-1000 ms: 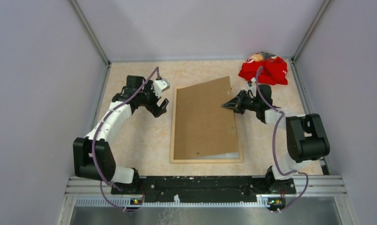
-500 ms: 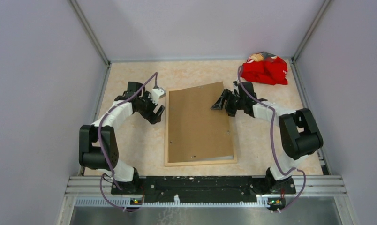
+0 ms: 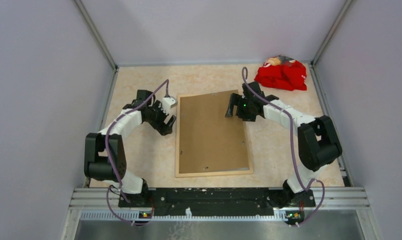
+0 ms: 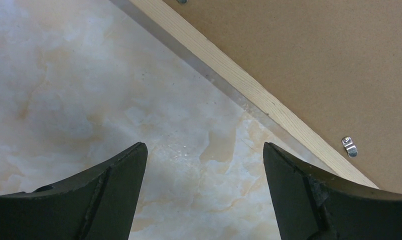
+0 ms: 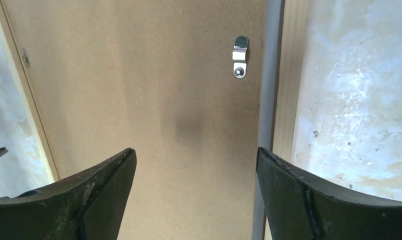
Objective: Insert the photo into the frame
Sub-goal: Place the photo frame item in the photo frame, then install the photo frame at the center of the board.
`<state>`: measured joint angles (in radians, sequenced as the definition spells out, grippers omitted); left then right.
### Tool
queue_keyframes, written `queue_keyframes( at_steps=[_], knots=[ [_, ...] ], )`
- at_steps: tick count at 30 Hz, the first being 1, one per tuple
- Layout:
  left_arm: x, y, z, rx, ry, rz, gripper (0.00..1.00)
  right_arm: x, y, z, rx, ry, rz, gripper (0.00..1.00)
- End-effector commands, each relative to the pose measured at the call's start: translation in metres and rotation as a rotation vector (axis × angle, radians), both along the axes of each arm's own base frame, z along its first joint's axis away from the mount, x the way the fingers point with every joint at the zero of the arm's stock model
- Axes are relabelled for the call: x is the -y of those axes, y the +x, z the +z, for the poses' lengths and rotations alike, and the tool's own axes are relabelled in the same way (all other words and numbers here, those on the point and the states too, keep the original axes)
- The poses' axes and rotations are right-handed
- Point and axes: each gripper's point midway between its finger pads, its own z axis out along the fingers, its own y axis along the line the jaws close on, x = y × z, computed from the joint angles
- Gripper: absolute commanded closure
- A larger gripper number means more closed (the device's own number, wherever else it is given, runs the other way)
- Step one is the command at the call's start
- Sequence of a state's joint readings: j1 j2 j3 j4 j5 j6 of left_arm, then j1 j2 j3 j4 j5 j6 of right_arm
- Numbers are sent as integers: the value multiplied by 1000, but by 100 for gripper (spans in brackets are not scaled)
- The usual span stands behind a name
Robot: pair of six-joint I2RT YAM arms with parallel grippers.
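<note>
The bench top (image 3: 144,150) is a beige marble-pattern surface, evenly lit. Plain pale lilac-grey walls (image 3: 214,30) stand along the left, far and right edges, with aluminium posts (image 3: 95,34) at both far corners. A black mounting rail (image 3: 214,195) runs along the near edge. A crumpled red cloth (image 3: 281,75) lies in the far right corner.

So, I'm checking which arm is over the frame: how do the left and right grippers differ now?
The left gripper hangs over the table beside the frame; the right gripper hangs over the backing board inside the frame. The right gripper has a metal clip ahead; the left gripper has the frame's edge ahead. Both are open, holding nothing.
</note>
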<state>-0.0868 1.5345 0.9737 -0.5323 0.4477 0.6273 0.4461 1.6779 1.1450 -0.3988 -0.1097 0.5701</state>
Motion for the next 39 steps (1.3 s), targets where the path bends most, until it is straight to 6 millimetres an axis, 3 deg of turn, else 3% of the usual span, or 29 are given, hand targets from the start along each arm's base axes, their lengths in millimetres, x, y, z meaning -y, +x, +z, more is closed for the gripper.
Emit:
queue_keyframes(
  at_steps=[1,2,9,14,16,18,21,25,32,39],
  knots=[
    [4,-7,6,10,-28,-15,8,5,8,23,67,-103,17,7],
    [4,-8,6,10,-27,-15,7,5,8,24,66,-105,20,2],
    [5,-12,5,-4,-32,-24,6,10,8,35,93,-116,7,1],
    [12,-19,2,-42,-69,-42,7,6,6,65,165,-112,6,1],
    [15,-22,2,-58,-89,-44,8,-10,2,88,245,-75,64,1],
    [18,-24,3,-71,-104,-48,8,-39,-4,119,364,88,154,1],
    [23,-26,3,-89,-135,-51,9,-65,-35,139,418,372,209,1],
    [29,-30,-1,-140,-174,-59,14,-93,-67,114,378,395,223,1],
    [33,-38,-17,-208,-194,-60,30,-172,-132,73,318,385,341,30],
    [35,-36,-27,-247,-205,-54,49,-220,-159,36,237,426,402,37]
  ],
)
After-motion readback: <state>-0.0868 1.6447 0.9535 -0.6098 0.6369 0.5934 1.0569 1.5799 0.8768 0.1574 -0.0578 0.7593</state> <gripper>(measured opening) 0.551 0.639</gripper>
